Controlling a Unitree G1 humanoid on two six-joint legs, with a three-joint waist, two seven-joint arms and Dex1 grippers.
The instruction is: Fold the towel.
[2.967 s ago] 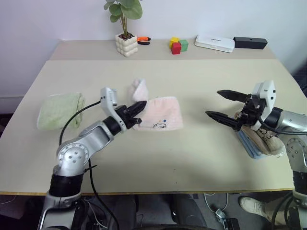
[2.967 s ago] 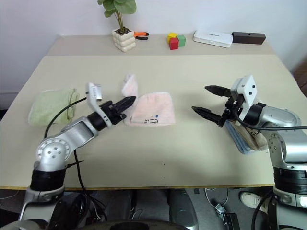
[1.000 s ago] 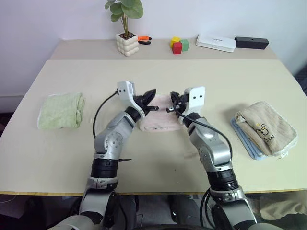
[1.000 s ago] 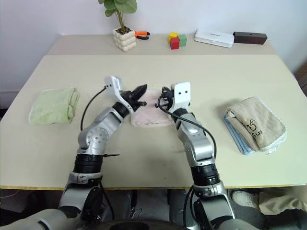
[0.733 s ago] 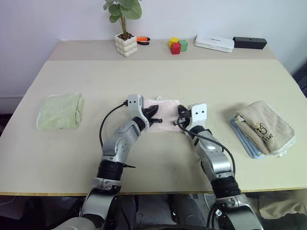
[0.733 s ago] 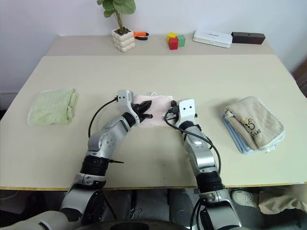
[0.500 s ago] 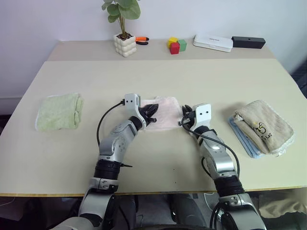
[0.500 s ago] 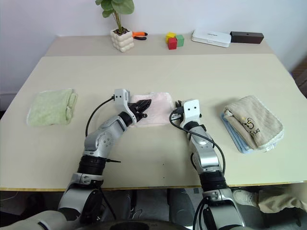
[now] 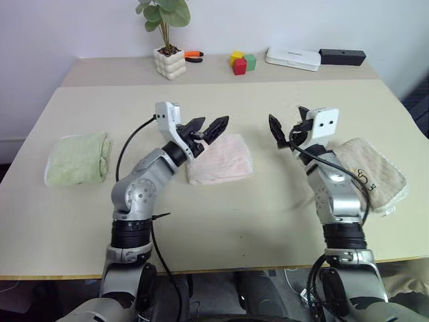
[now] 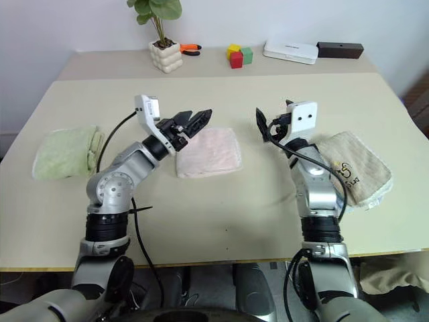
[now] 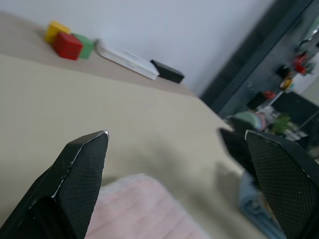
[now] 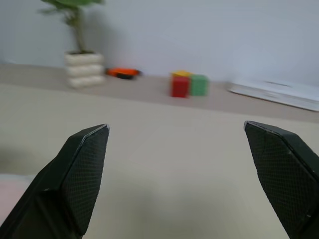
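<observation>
Towel (image 9: 220, 158), a pale pink terry hand towel, lay folded into a flat rectangle near the middle of the wide beige table (image 9: 234, 215), with nothing touching it. That table ran back to a narrower shelf-like strip against a plain white wall, where a leafy plant in a white bumpy pot (image 9: 168, 62), an orange-handled tool (image 9: 195, 55), yellow, red and green blocks (image 9: 242, 62), a flat white box (image 9: 292, 58) and a slim black box (image 9: 342, 56) stood in a row. Well to the left of the pink towel rested a light green folded towel (image 9: 77, 158); well to the right, a tan folded towel with a dark motif (image 9: 372, 173) lay in from the table's edges, part of it covered by the right arm. The left gripper (image 9: 210, 127) hung in the air above the pink towel's left far corner, its two black fingers spread wide and empty. The right gripper (image 10: 263, 129) hung between the pink towel and the tan one, off the table, fingers likewise spread wide with nothing between them. In the left wrist view a dark, cluttered part of the room showed beyond the table's far right corner, too blurred to make out.
</observation>
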